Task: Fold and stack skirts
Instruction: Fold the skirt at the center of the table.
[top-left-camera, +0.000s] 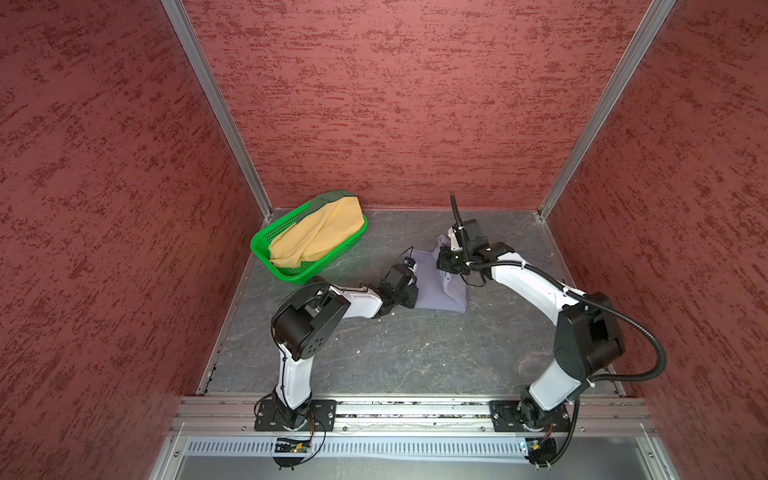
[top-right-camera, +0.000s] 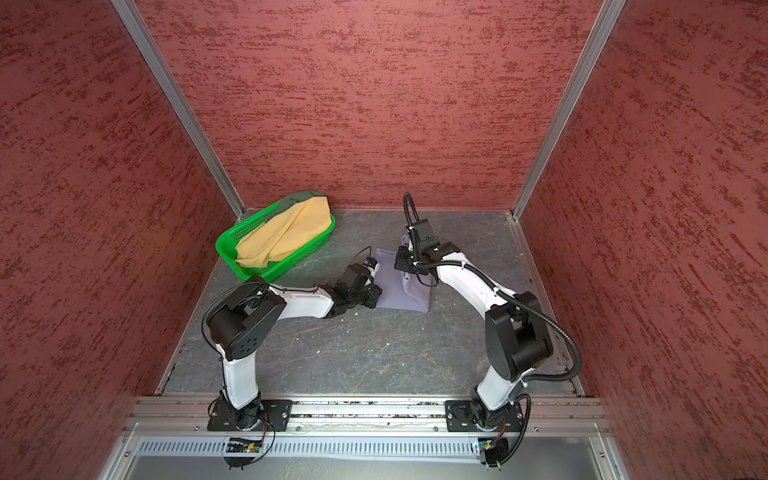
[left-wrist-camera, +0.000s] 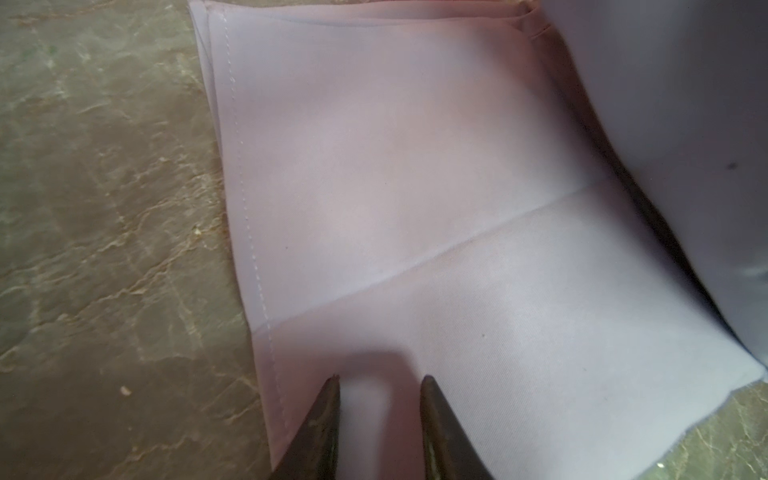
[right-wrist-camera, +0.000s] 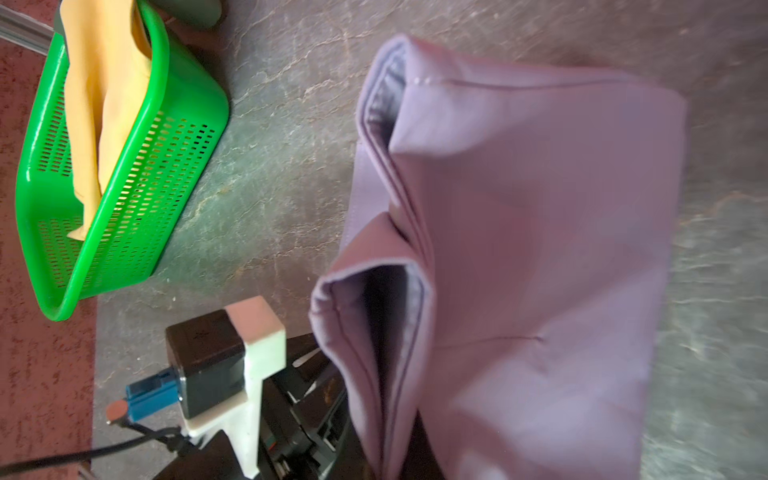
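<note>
Folding of the lavender skirt (top-left-camera: 440, 293), on the table (top-left-camera: 395, 353), is in hand: raised edge pinched by closed right gripper (top-left-camera: 444, 261), flat part pressed by part-spread, empty left gripper (left-wrist-camera: 380, 380); edge must next be laid across w/o slack.

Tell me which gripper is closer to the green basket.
Left. The left gripper rests on the lavender skirt at its edge nearest the green basket; the right gripper holds the opposite side, farther away.
</note>
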